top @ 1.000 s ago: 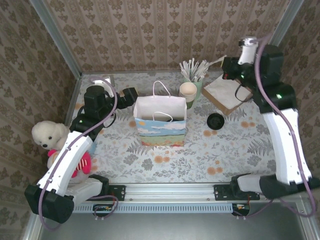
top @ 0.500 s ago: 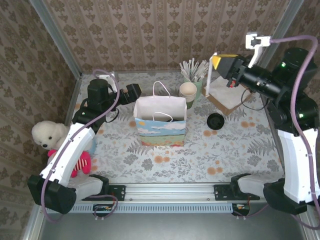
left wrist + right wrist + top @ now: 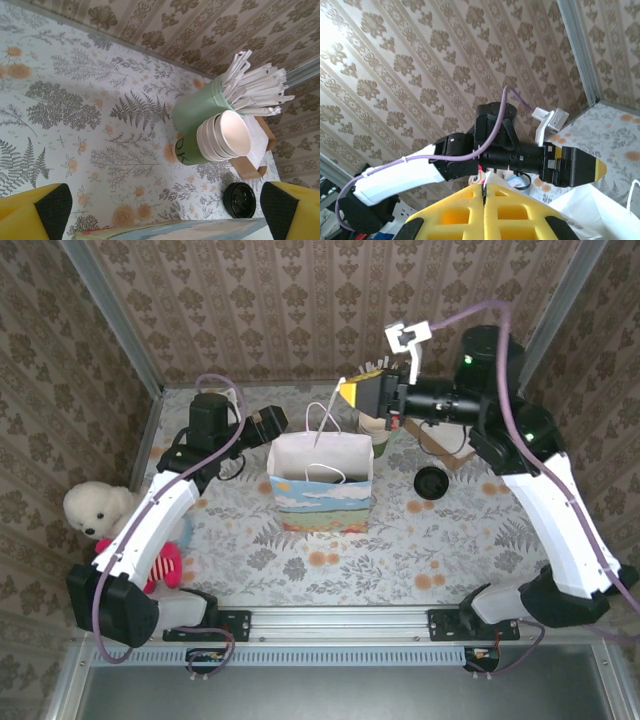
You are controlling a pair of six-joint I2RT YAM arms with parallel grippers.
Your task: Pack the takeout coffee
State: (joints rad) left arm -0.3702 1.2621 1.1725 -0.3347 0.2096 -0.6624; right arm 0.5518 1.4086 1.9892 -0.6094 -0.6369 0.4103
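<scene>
On the floral tabletop (image 3: 400, 540): one paper bag (image 3: 320, 475), one black cup lid lying apart to its right, one stack of lidless cups (image 3: 377, 422), one green holder of wrapped straws (image 3: 200, 107), one plush bear (image 3: 95, 510). Left gripper (image 3: 262, 426) held low behind the bag's left corner, jaws wide, empty. Right gripper (image 3: 355, 391) stretched level above the bag's far rim, fingers pressed together; a white straw is pinched.

The cup lid is shiny black plastic. The bag (image 3: 345, 453) is smooth white paper. The stacked cups (image 3: 225, 142) are matt paper. The straw (image 3: 327, 425) has a white paper wrap. The toy bear (image 3: 95, 508) looks fluffy. The rail (image 3: 340, 619) is ribbed grey metal.
</scene>
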